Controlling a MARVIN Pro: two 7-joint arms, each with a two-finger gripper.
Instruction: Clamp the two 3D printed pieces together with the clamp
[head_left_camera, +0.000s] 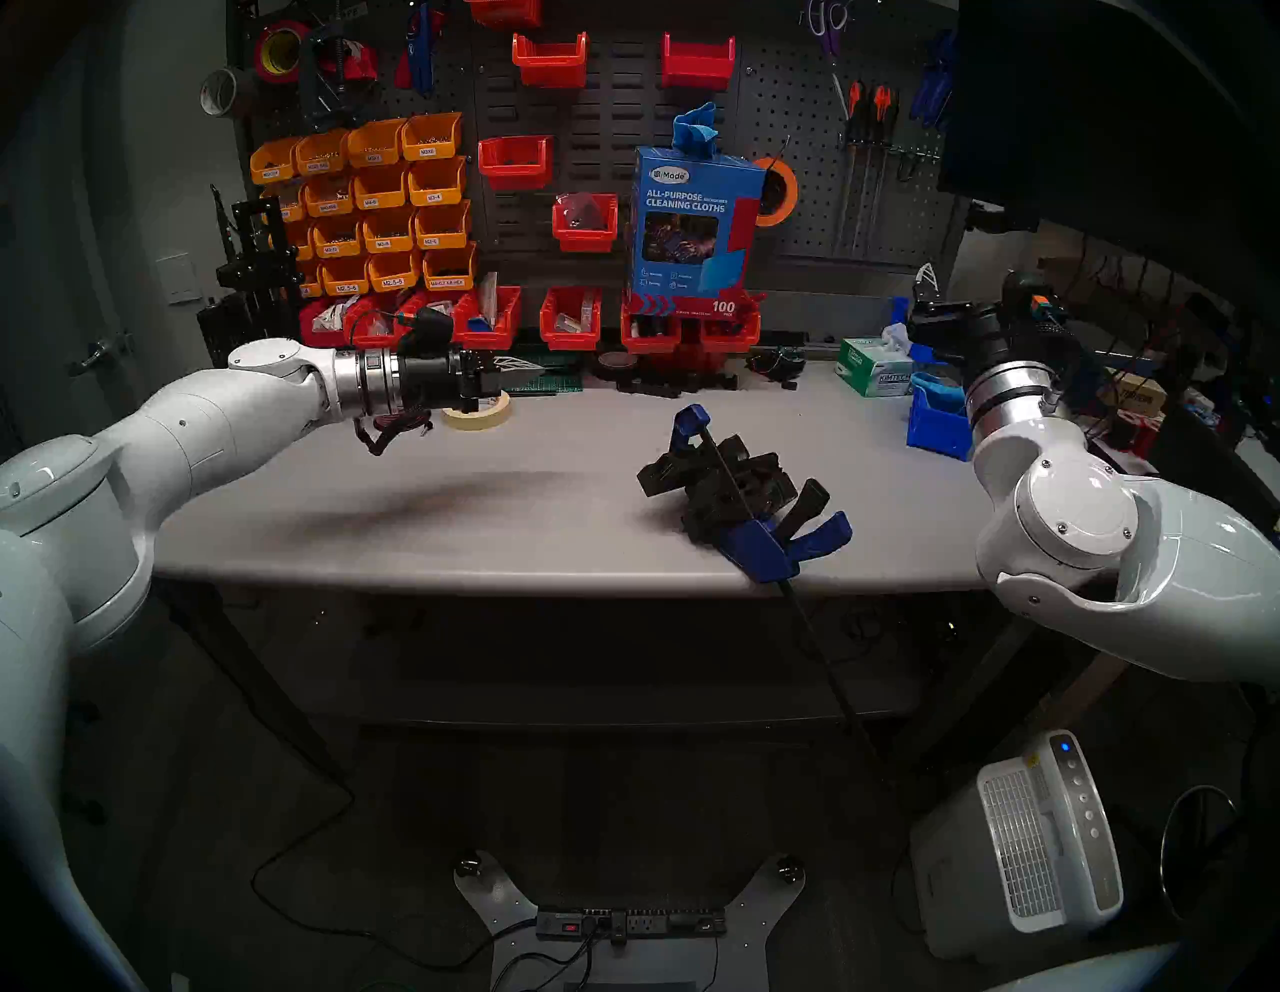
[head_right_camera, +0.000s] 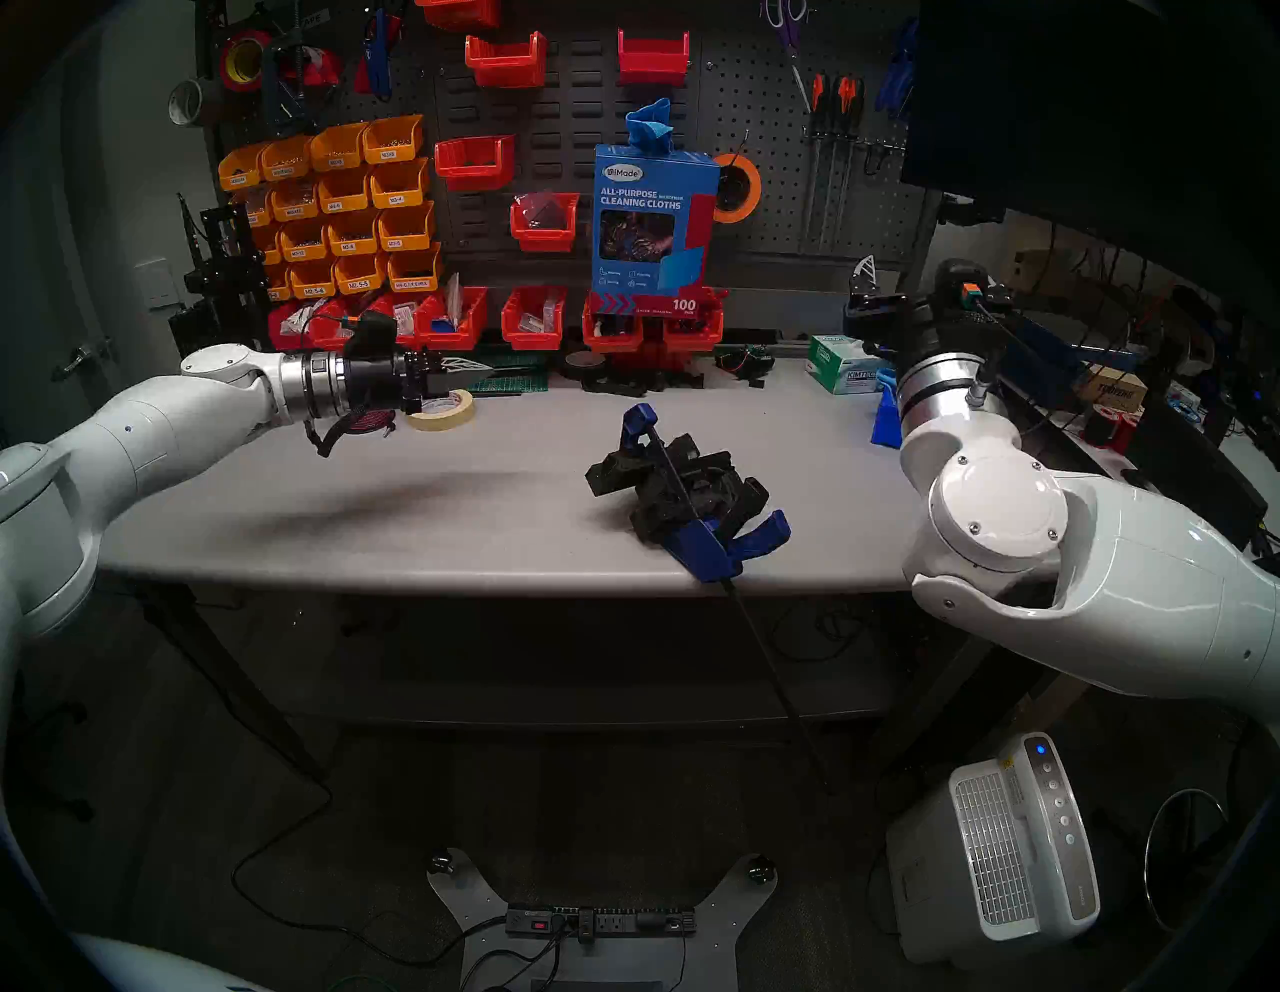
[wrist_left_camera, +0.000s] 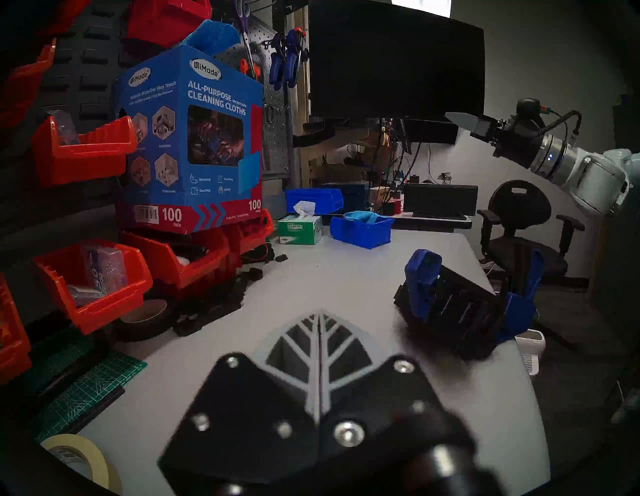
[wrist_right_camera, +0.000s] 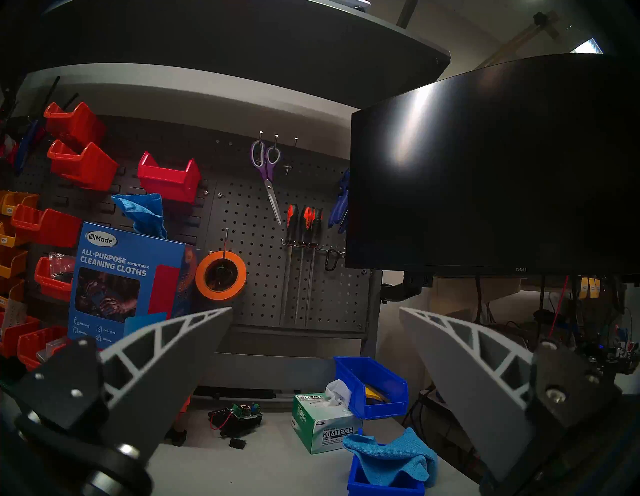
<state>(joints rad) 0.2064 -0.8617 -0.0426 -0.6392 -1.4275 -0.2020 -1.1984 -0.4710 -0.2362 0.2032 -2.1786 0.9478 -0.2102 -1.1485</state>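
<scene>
Grey lattice fingers on the left gripper (wrist_left_camera: 320, 332) are sitting pressed flat together, holding nothing, hovering over the table (head_left_camera: 388, 512). Ahead and off to its right, the clamp (head_left_camera: 751, 509) is lying on the tabletop with the two 3D printed pieces (head_left_camera: 720, 478) squeezed between its blue jaws, bar poking past the table edge. Further right, the right gripper (wrist_right_camera: 315, 325) is hanging up high, spread wide and empty.

Dim room lit from above, the grey table (head_left_camera: 415, 526) brightest with a soft dark arm shadow smeared across it; a pale glare streak on the black monitor (wrist_right_camera: 485, 166); heavy fisheye bending and dark rims everywhere; nearest mounts in both wrist views blurred
</scene>
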